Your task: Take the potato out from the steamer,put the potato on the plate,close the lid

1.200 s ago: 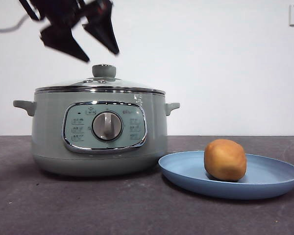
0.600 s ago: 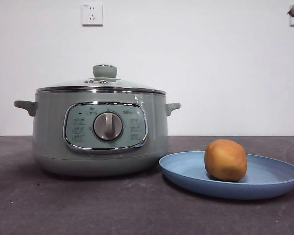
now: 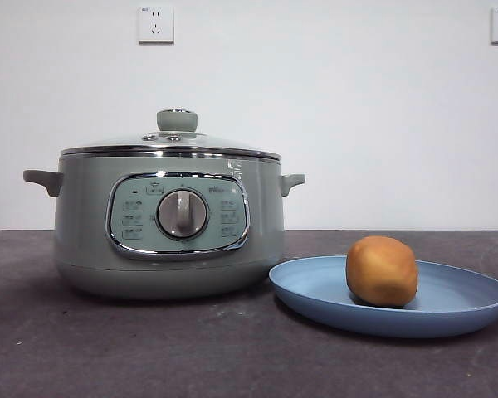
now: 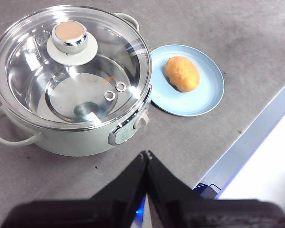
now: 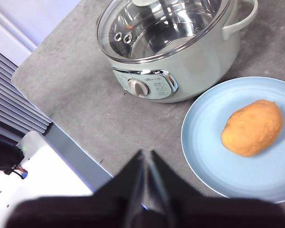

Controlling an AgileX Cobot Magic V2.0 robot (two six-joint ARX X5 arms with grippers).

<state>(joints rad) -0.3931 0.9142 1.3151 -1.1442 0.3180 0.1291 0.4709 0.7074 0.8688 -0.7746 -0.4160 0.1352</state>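
The golden-brown potato lies on the light-blue plate, right of the steamer. The sage-green steamer stands with its glass lid seated on the rim, green knob on top. My left gripper is shut and empty, pulled back high over the table's near edge. My right gripper is also shut and empty, high above the table edge near the plate. Neither arm shows in the front view.
The dark grey tabletop runs under both objects. Its edge and a white-blue frame lie beyond in the wrist views. Two wall sockets sit on the white back wall.
An open gripper that hung above the lid's knob a second ago has risen out of the front view. A dark tip at the top right corner has also gone.
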